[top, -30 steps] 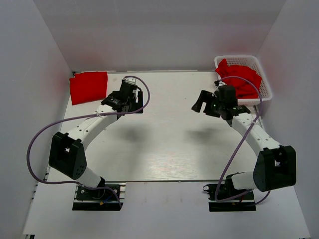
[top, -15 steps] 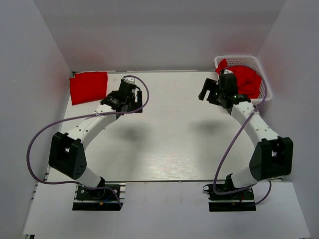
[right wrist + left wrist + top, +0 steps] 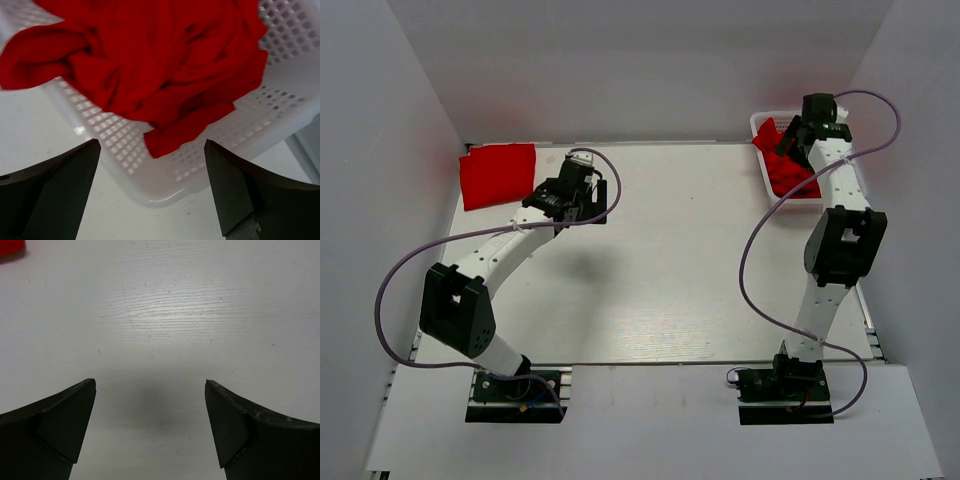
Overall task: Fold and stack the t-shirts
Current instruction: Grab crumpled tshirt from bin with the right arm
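Red cloth lay folded as a stack [image 3: 498, 175] at the table's [image 3: 165, 315] far left, while crumpled t-shirts [image 3: 150, 65] waited in the far-right basket [image 3: 210, 165] beneath the spread, empty right gripper [image 3: 151, 147], the left gripper [image 3: 150, 385] likewise spread and empty over bare table.

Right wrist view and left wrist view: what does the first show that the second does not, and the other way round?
Only the right wrist view: crumpled t-shirts piled in the white basket. Only the left wrist view: a wide stretch of table and, at the top left edge, a small corner of the folded t-shirt. Both: dark fingers wide apart at the bottom of the picture, the right gripper and the left gripper open and holding nothing, and some white table surface.
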`<state>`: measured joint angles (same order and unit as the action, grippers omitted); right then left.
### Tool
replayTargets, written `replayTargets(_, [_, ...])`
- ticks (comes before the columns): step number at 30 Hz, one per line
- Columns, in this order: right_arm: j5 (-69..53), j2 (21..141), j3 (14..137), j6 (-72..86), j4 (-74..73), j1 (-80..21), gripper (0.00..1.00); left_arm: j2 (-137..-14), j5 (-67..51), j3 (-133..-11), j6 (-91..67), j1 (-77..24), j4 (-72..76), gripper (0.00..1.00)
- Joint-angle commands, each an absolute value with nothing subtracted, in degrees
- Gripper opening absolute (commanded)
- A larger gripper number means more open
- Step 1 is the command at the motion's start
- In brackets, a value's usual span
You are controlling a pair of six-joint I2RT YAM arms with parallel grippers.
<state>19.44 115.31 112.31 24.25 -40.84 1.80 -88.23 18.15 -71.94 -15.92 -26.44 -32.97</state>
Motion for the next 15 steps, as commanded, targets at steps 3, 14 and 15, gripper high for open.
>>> replayTargets(3, [19.78, 119.70, 117.86, 21.54, -45.79, 7.81, 0.90, -90.35, 16.79, -76.11, -14.50, -26.02, -32.34, 1.00])
replayTargets(14, [10.91, 126.03, 119.97, 15.64, -32.53, 11.25, 0.84, -95.62, 15.47, -79.01, -13.97, -26.02, -31.20, 1.00])
replayTargets(15, [9.77, 126.73, 120.23, 15.91, -32.35, 11.34, 0.82, -96.15, 15.47, -79.01, -13.97, -26.02, -31.20, 1.00])
